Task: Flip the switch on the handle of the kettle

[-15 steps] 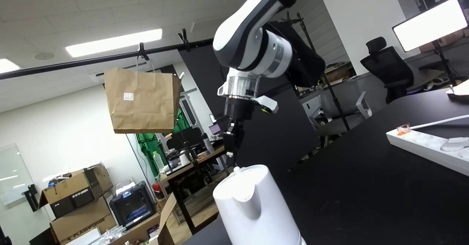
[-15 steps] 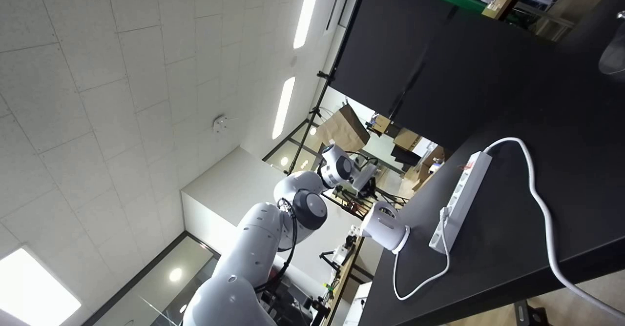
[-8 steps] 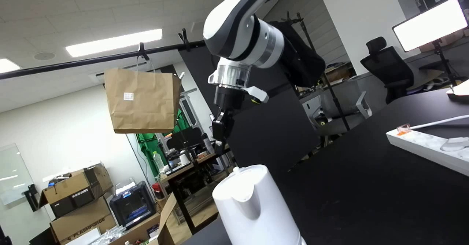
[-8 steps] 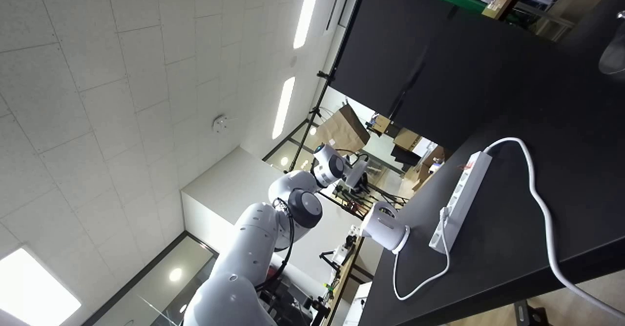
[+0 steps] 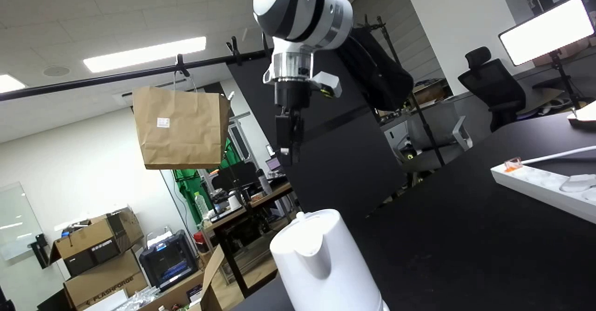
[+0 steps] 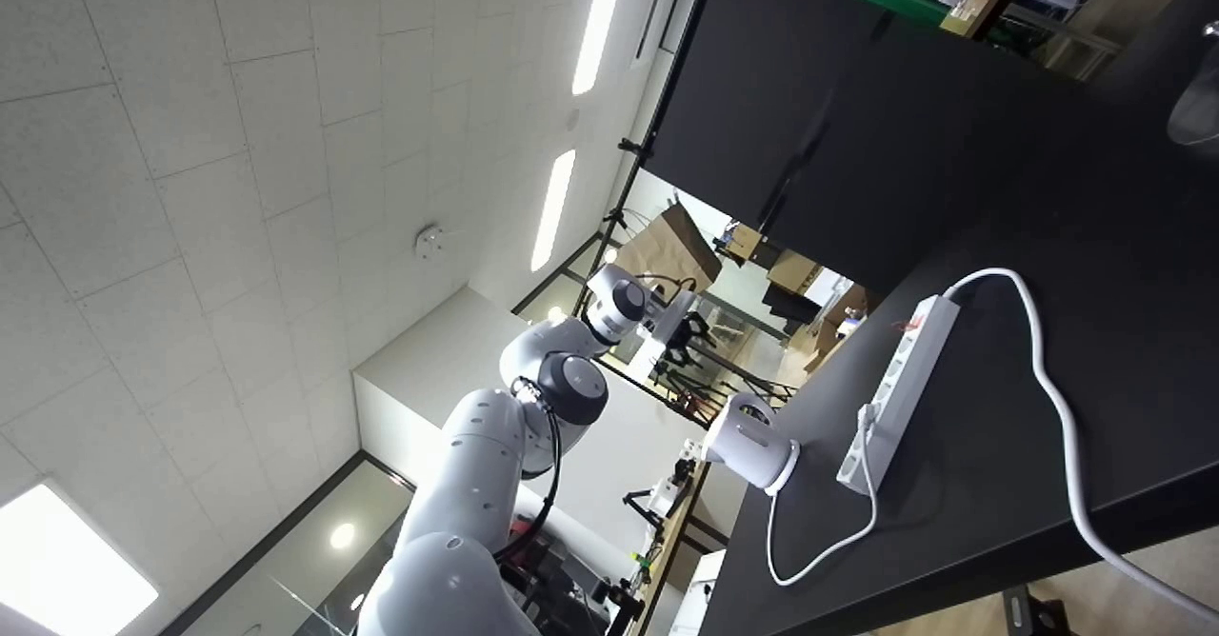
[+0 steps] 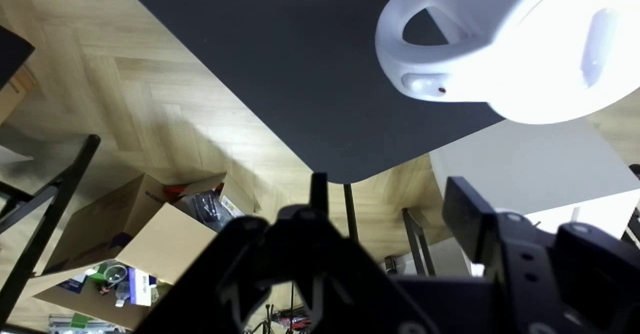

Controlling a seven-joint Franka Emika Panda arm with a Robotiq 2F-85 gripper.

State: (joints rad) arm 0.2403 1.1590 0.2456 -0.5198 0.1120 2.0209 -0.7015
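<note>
The white kettle (image 5: 326, 264) stands on the black table in both exterior views. In the wrist view the kettle (image 7: 555, 59) fills the upper right, its looped handle (image 7: 395, 39) pointing left. On top of the handle lies the switch (image 7: 424, 85), a smooth oval piece beside a small dark red dot. My gripper (image 7: 387, 194) is open, its two fingers wide apart with nothing between them. An exterior view has the gripper (image 5: 288, 155) well above the kettle, pointing down and touching nothing. Whether the switch is pressed cannot be made out.
A white power strip (image 6: 900, 393) lies on the table, joined to the kettle by a thin cord (image 6: 838, 550). The table's corner (image 7: 345, 174) ends near the kettle. Open cardboard boxes (image 7: 167, 244) sit on the floor beyond; a paper bag (image 5: 181, 129) hangs from a rail.
The arm has risen and drawn away from the kettle, and the wrist has turned more upright. The fingers have spread apart. The kettle stays where it was.
</note>
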